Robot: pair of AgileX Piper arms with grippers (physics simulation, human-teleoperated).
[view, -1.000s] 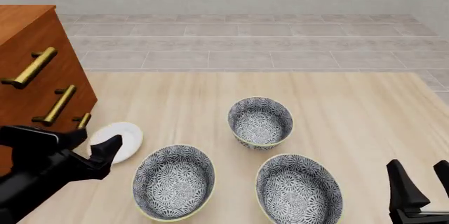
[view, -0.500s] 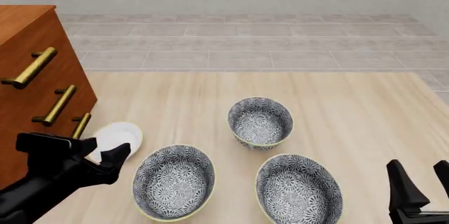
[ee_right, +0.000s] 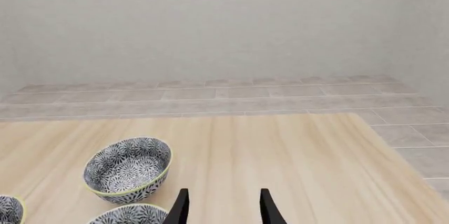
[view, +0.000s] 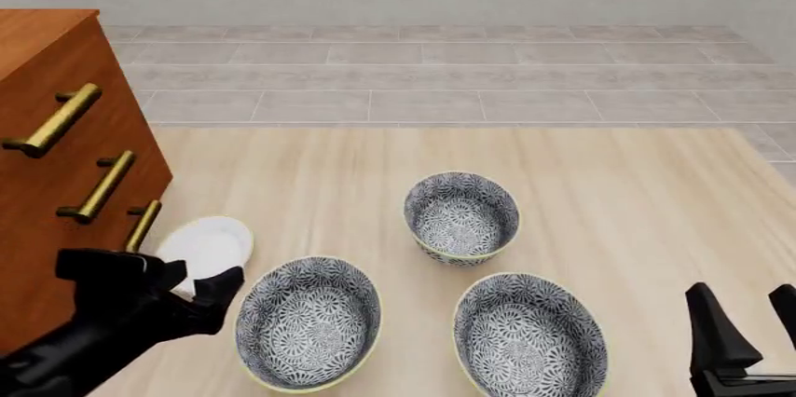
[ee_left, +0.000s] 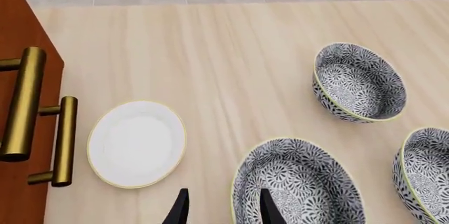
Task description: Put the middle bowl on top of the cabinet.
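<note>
Black left gripper (view: 186,285) hangs low near the tabletop's left edge, fingers apart, just beside the leftmost bowl (view: 308,321), a deep floral-patterned one by the near edge. Right gripper (view: 747,327) is spread too. Reddish wooden cabinet (view: 62,173) stands farther left.

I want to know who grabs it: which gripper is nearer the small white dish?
Left. The left gripper hovers just at the white dish, near the cabinet. The right gripper sits at the opposite table edge, beyond the patterned bowls.
</note>
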